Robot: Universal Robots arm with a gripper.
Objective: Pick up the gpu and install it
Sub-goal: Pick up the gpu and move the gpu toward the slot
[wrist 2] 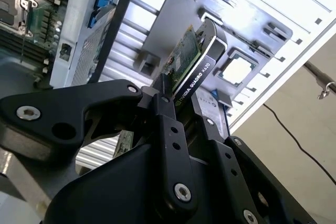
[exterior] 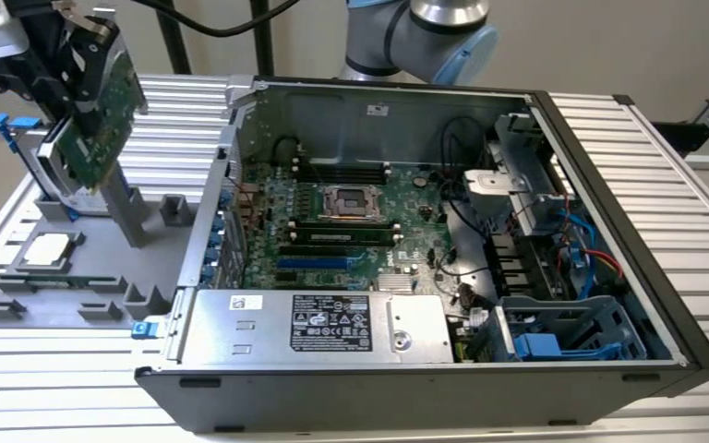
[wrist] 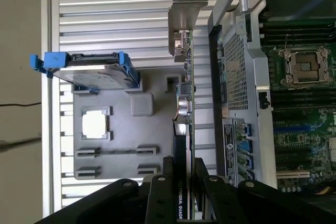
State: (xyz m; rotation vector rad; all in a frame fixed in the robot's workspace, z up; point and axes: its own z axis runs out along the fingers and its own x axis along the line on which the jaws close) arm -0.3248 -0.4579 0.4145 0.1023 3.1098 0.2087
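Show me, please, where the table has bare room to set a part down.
Free: the ribbed table strip on the exterior view's right of the computer case, and the strip in front of the grey tray. Crowded: the tray with its hard drive, the gripped gpu by it.

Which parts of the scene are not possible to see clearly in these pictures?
- First wrist view: the graphics card is edge-on, its faces unseen; the claw covers its near end.
- Second wrist view: the claw covers much of the card.
- Exterior view: the card hides part of the hard drive; the picture's edge cuts off the claw.
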